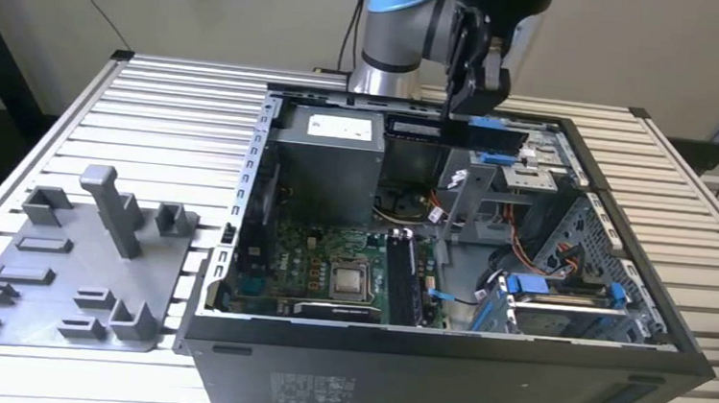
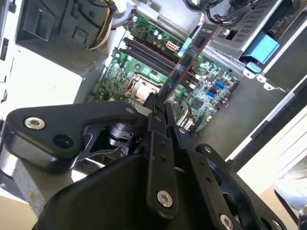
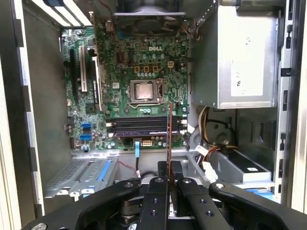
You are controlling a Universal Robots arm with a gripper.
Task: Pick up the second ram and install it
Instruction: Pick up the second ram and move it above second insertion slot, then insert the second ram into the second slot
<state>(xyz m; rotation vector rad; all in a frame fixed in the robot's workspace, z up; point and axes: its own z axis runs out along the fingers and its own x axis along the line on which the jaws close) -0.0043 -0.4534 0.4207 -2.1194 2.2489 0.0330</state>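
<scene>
step: pick-up done, carry phase | hand [image 2: 156, 101] pinching second ram [image 2: 188, 57] aloft over computer case [image 1: 452, 336], memory slots [image 1: 402, 282] toward 6 o'clock in exterior view | next likely needs edge lined over slot, straight press

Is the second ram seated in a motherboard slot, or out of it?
Out: the gripper holds the second ram near its middle, well above the motherboard and its slots.

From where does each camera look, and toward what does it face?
Exterior view: off the arm, above the case, looking down into it; arm and claw show.
First wrist view: behind the claw, facing the board squarely; claw shows.
Second wrist view: behind the claw, facing the board aslant; claw shows.
Both wrist views share the ram gripped in the claw.
</scene>
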